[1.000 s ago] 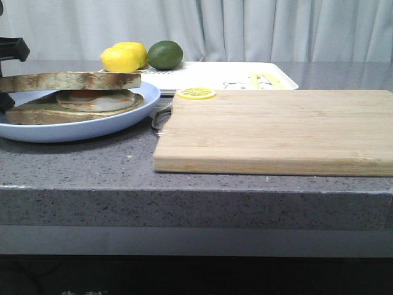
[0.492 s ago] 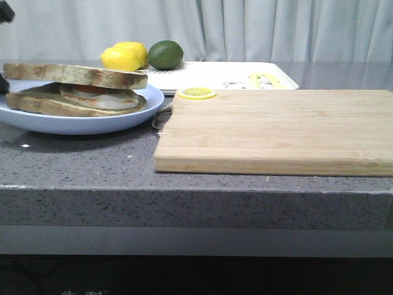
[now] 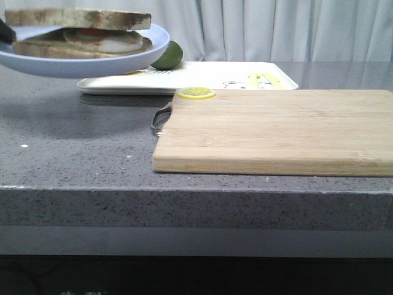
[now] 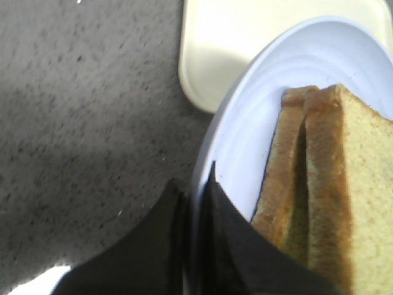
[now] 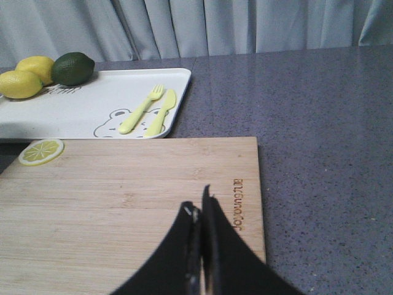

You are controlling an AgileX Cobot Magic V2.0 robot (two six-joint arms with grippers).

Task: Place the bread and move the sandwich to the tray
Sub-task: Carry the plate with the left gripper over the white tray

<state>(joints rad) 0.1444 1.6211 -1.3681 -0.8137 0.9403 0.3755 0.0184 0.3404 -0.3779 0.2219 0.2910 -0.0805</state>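
My left gripper [image 4: 195, 196] is shut on the rim of the pale-blue plate [image 4: 245, 129] and holds it in the air above the counter, at the front view's top left [image 3: 92, 61]. On the plate lies the sandwich [image 3: 80, 38]: the bread [image 3: 77, 18] rests on top of the slice with the fried egg [image 3: 101, 40]. In the left wrist view the bread [image 4: 362, 184] shows from above. The white tray [image 3: 209, 75] lies behind the board, its near-left corner under the plate [image 4: 209, 37]. My right gripper [image 5: 199, 206] is shut and empty above the wooden board.
A wooden cutting board [image 3: 276, 129] with a lemon slice [image 3: 196, 93] fills the front right. A green lime [image 3: 169, 56] sits on the tray's far left, with two lemons [image 5: 24, 77] beside it. Yellow fork and knife [image 5: 150, 110] lie on the tray.
The bread has settled onto the egg slice. My left gripper has lifted the plate with the sandwich off the counter and up, toward the tray. The right arm has not moved.
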